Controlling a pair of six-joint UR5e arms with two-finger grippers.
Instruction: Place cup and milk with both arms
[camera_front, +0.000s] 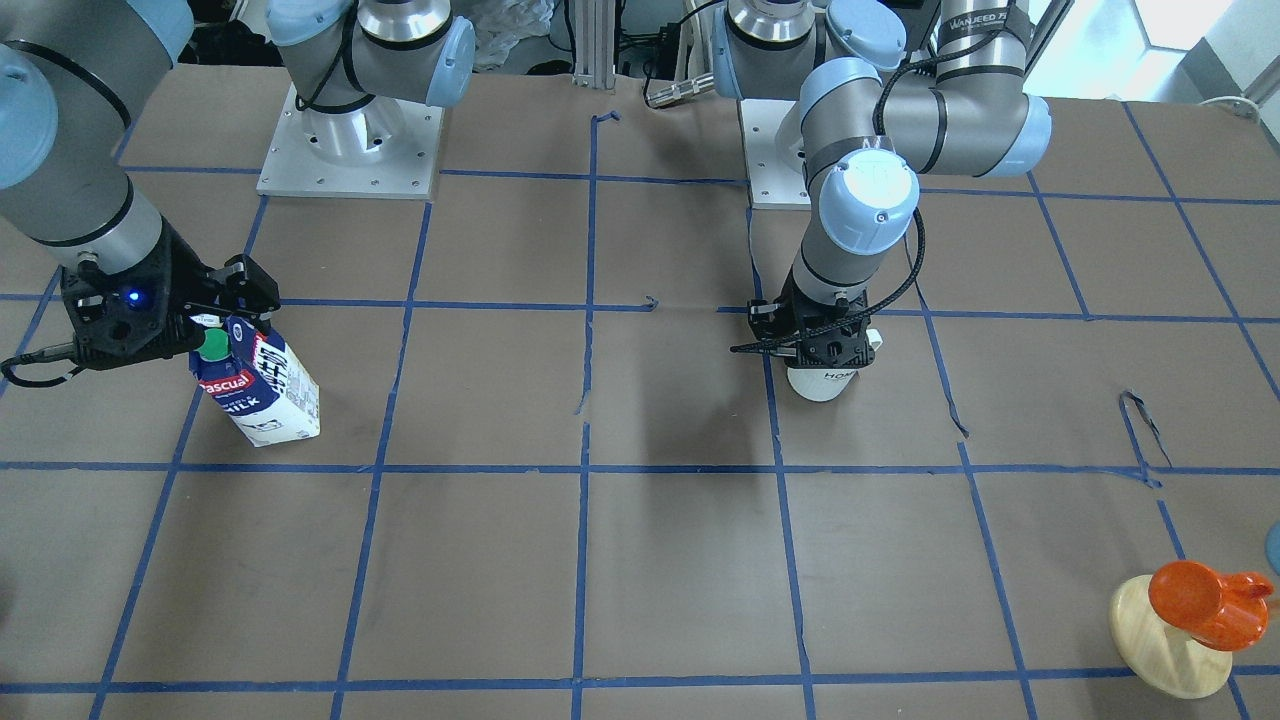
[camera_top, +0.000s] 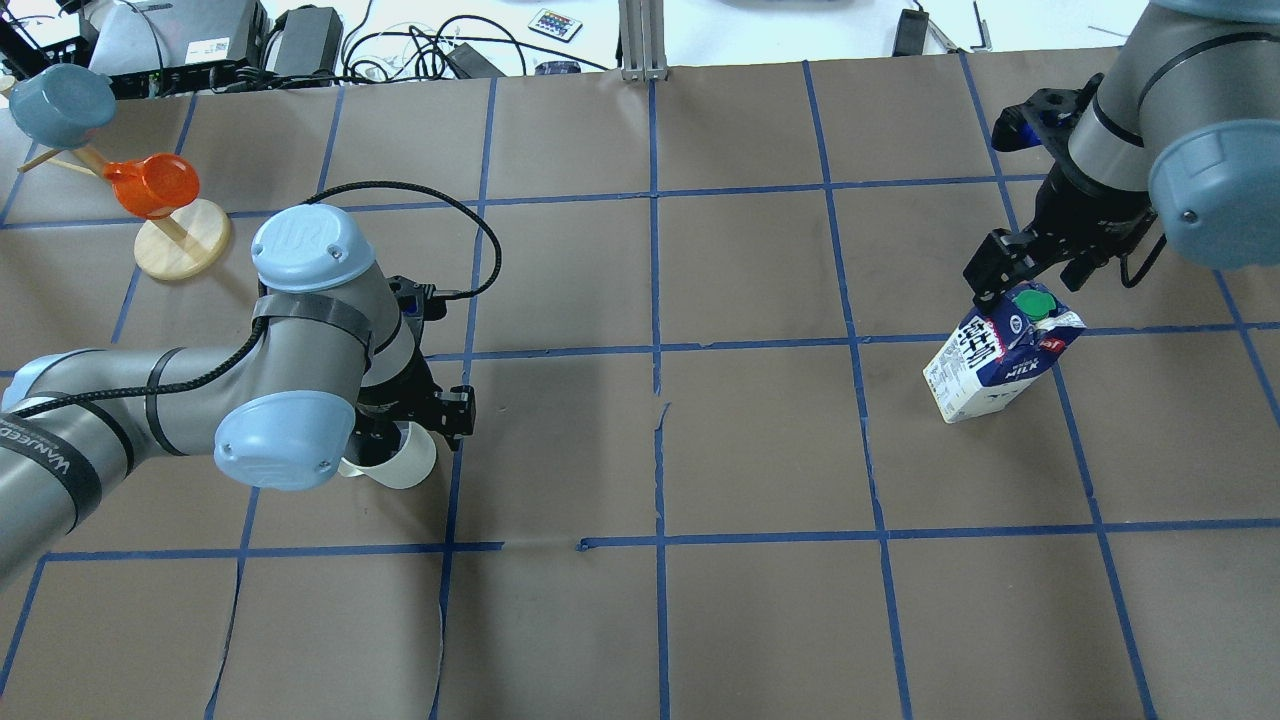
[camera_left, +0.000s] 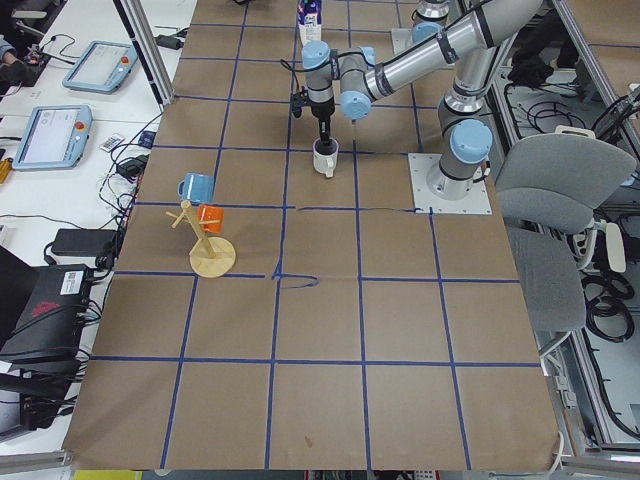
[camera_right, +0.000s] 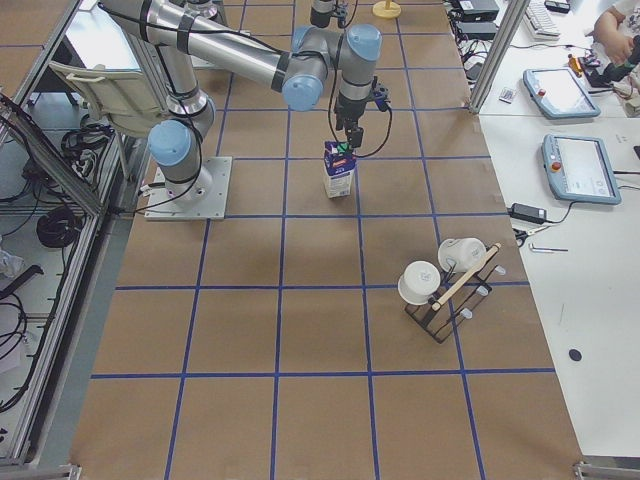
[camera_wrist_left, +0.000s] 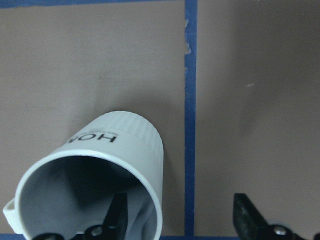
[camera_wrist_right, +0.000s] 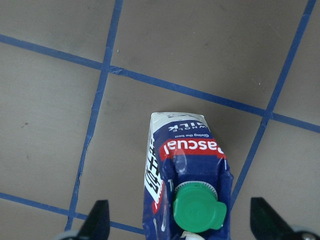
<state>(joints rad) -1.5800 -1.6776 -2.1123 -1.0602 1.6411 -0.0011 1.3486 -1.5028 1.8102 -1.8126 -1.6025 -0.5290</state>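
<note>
**Cup (camera_front: 822, 383) and milk (camera_front: 262, 385):** both stand upright on the worktop (camera_front: 660, 560), well apart, each beneath one hand.

**Cup:** it sits on the robot's left side, just beside a blue tape line (camera_wrist_left: 190, 125). It is judged light, rigid and breakable, and its glazed ribbed wall is probably slick. A pinch across the rim wall, away from the handle (camera_top: 352, 468), seems the soundest hold.

**Milk:** it stands on the robot's right side. It is judged heavier if full, with card sides that yield under pressure. The flat sides below the green cap (camera_wrist_right: 196, 210) offer the best purchase.

**Left hand (camera_wrist_left: 181, 220):** it points straight down with jaws apart. One finger (camera_wrist_left: 119, 215) is inside the cup and the other outside, neither visibly pressing the wall.

**Right hand (camera_wrist_right: 185, 222):** it is likewise vertical, spread wider than the carton top and touching nothing.

**Arms, farther back:** the left arm (camera_front: 900, 120) folds back on itself at the elbow, and the right arm (camera_front: 70, 170) reaches in from the side.
</note>
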